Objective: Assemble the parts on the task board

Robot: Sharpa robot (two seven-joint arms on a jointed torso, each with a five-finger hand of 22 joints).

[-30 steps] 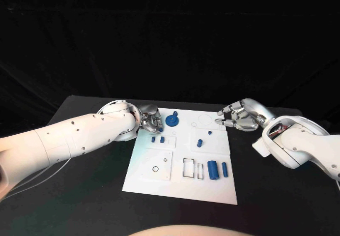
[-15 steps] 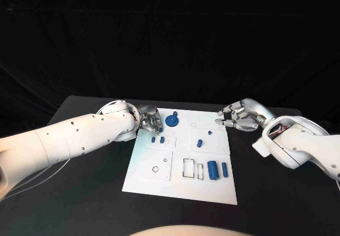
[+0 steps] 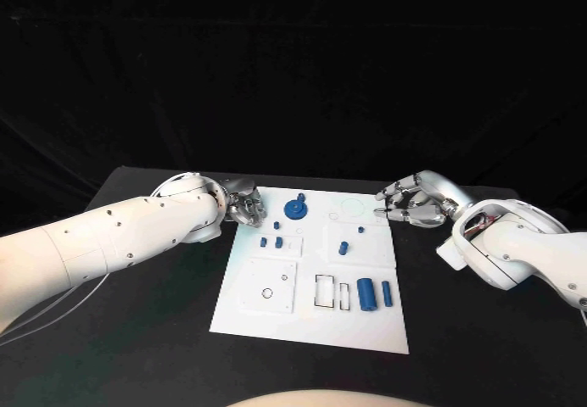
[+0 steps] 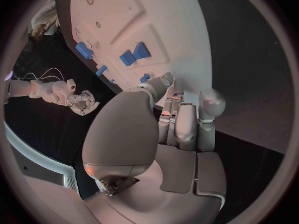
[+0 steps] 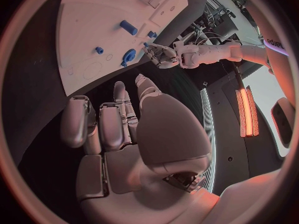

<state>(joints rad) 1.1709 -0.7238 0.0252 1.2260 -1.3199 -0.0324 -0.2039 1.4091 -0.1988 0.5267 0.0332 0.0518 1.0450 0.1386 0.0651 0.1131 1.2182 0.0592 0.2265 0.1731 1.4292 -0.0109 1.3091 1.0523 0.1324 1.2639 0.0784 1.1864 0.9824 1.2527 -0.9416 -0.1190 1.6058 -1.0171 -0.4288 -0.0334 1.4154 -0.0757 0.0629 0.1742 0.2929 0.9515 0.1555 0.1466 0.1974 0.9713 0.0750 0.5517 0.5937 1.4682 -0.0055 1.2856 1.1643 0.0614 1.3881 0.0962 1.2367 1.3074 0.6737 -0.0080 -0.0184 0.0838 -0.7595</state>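
The white task board (image 3: 306, 284) lies in the middle of the black table. A blue round knob (image 3: 295, 208) stands at its far end, with small blue pegs (image 3: 271, 242) and a short blue peg (image 3: 343, 248) nearer. Two blue cylinders (image 3: 376, 294) lie by the rectangular slots. My left hand (image 3: 245, 206) hovers at the board's far left edge, fingers curled in, holding nothing. My right hand (image 3: 410, 203) hangs off the far right corner, also curled and holding nothing. The left wrist view shows curled fingers (image 4: 187, 127) beside the board (image 4: 156, 25). The right wrist view shows the knob (image 5: 129, 56).
Black table (image 3: 135, 339) surrounds the board on all sides, with free room at the front and on both flanks. An empty round hole (image 3: 268, 292) and rectangular slots (image 3: 327, 289) sit on the board's near half.
My left hand has drawn back slightly to the left, still at the board's far left corner. The right hand and the parts have stayed put.
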